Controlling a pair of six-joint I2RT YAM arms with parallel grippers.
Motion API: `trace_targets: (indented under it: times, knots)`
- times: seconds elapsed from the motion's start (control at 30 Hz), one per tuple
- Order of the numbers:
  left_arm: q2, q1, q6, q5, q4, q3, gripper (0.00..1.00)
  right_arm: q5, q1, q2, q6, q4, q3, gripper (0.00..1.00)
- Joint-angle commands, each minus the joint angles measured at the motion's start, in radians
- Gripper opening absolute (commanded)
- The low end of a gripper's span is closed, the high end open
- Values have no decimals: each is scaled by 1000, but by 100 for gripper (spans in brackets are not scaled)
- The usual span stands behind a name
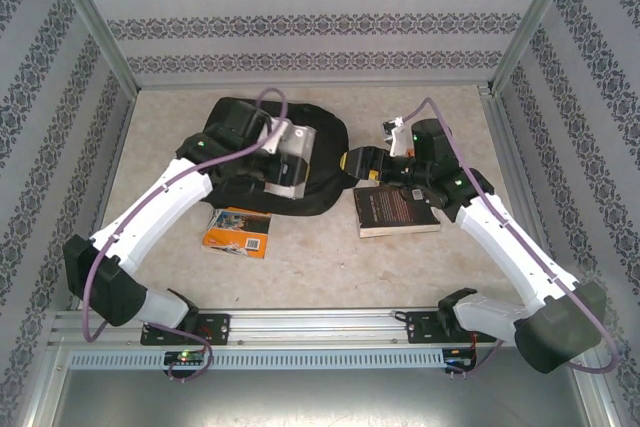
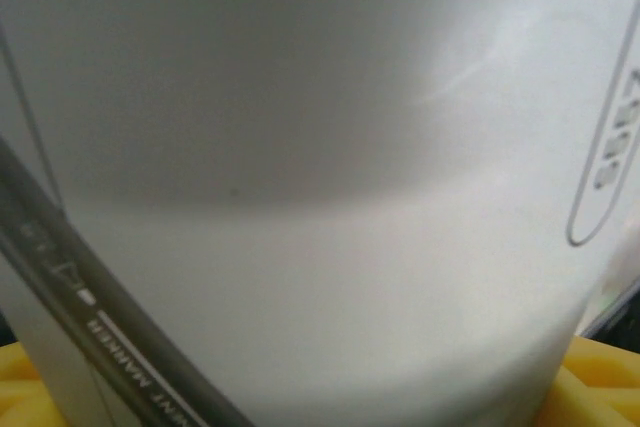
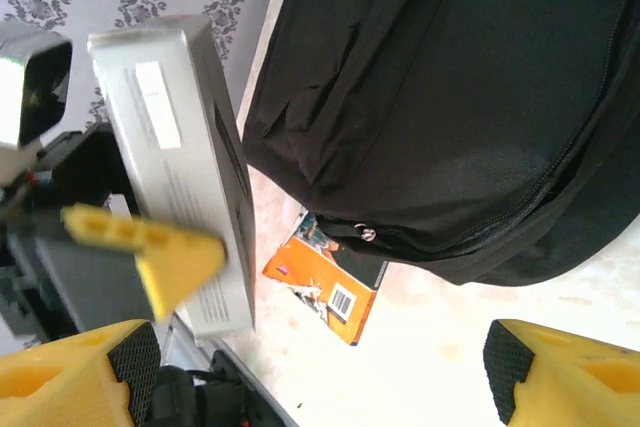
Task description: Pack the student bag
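1. Lying at the back-middle of the table (image 1: 330, 257), the student bag (image 1: 322, 137) is black, soft and by far the biggest thing here. In the right wrist view its zipped edge and a silver zip pull face the camera (image 3: 450, 97).
2. A dark-covered book (image 1: 395, 209) lies flat just right of the bag, near the right arm's wrist, cover up.
3. A grey box (image 1: 290, 152) hangs over the bag's middle in the top view. From the right wrist it stands on end (image 3: 175, 147), just left of the bag's edge. Whether it touches the fabric, I cannot tell.
4. An orange book (image 1: 238, 231) lies flat by the bag's near-left edge, and one corner is tucked under the bag (image 3: 325, 282).
5. The left gripper (image 1: 278, 155) is clamped on the grey box — one yellow finger (image 3: 150, 247) presses against its broad face. In the left wrist view the pale box surface (image 2: 320, 197) spans the gap between the yellow fingers.
6. The right gripper (image 3: 320, 377) points at the bag's right side with its jaws spread wide — nothing is between them.
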Motion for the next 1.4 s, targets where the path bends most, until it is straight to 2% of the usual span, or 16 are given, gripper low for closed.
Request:
trace_targets:
  times: [0.0, 0.17, 0.33, 0.53, 0.77, 1.37]
  knots:
    - [0, -47, 210, -66, -43, 31, 78, -98, -15, 6, 33, 28, 28, 87]
    - [16, -116, 288, -102, -58, 36, 77, -206, -22, 33, 85, 93, 24, 94]
    - [44, -170, 311, -136, -65, 39, 78, -240, -11, 63, 112, 138, 12, 96]
    - [61, -192, 307, -126, -68, 54, 78, -229, 31, 109, 139, 198, -6, 94]
    - [53, -192, 300, -106, -60, 55, 78, -226, 32, 137, 254, 357, -78, 86]
    - [30, -191, 254, -96, -28, 9, 79, -141, -17, -5, 231, 361, -184, 85]
